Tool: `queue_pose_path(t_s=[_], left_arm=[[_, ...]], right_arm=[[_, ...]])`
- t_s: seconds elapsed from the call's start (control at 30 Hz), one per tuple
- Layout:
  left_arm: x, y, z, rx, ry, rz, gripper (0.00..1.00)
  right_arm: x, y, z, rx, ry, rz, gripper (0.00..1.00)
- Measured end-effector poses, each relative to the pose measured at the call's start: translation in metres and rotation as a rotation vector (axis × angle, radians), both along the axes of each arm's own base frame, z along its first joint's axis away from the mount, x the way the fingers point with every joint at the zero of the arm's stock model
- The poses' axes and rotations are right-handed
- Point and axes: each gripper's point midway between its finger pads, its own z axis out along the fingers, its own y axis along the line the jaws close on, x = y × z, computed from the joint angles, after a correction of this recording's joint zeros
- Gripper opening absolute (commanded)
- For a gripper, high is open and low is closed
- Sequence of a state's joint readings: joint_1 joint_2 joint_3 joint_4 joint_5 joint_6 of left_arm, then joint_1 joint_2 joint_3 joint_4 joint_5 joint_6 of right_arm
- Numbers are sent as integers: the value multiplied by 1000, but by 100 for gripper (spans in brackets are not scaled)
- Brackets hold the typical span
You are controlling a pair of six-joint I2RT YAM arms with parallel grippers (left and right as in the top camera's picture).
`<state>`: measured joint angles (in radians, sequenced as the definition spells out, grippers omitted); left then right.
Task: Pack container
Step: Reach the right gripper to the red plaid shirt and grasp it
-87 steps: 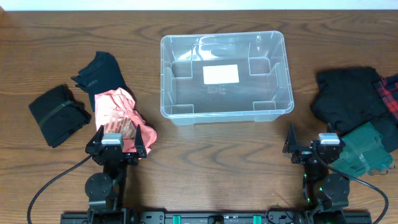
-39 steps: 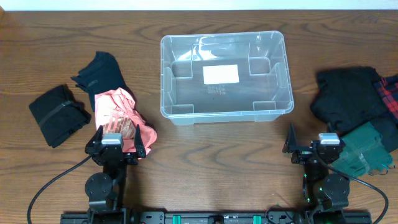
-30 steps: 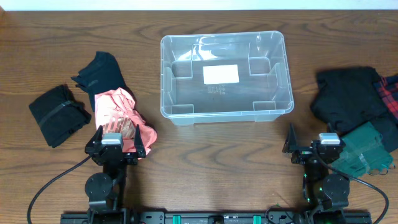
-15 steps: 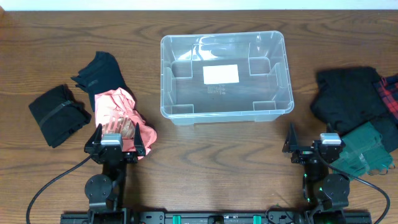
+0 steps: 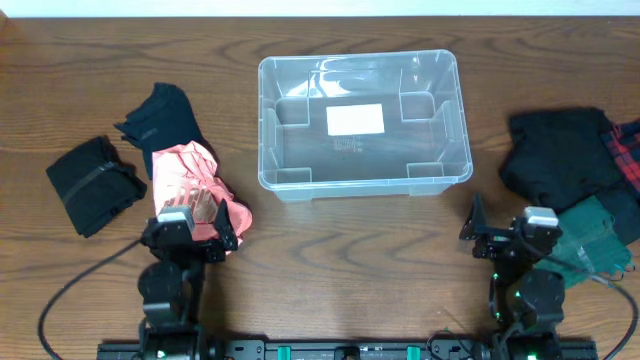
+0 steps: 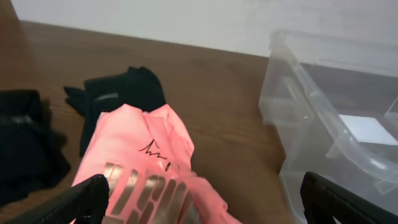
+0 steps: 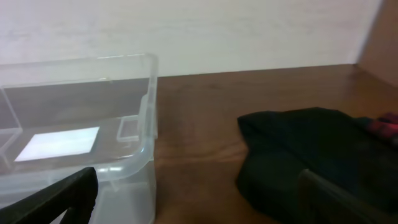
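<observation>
The clear plastic container (image 5: pixel 365 183) stands empty at the table's far middle, a white label (image 5: pixel 355 119) on its base. My left gripper (image 5: pixel 191 222) is open and empty, well above the near end of a pink garment (image 5: pixel 188 178). In the left wrist view the left gripper (image 6: pixel 202 205) straddles the pink garment (image 6: pixel 140 165), with the container (image 6: pixel 323 112) to the right. My right gripper (image 5: pixel 506 228) is open and empty, near the table's front right. In the right wrist view the right gripper (image 7: pixel 196 205) has the container (image 7: pixel 93 146) to its left.
A black garment (image 5: pixel 160 115) and a folded black bundle (image 5: pixel 95 185) lie left of the container. At the right lie a black garment (image 5: pixel 560 160), a red plaid cloth (image 5: pixel 628 145) and a green garment (image 5: pixel 590 240). The black garment also shows in the right wrist view (image 7: pixel 311 149).
Both grippers have shifted slightly, the left a little forward over the pink garment, the right a little to the right. The clothes and the container have not moved.
</observation>
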<state>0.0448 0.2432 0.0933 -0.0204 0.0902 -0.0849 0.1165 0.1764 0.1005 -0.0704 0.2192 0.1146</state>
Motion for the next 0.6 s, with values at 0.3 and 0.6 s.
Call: queue_pose_path(t_s=[0.3, 0.6], left_arm=[[29, 1, 32, -28, 221, 7, 98], [59, -10, 32, -75, 475, -57, 98]], right_arm=[[20, -10, 23, -30, 213, -67, 99], [37, -46, 36, -18, 547, -178, 99]])
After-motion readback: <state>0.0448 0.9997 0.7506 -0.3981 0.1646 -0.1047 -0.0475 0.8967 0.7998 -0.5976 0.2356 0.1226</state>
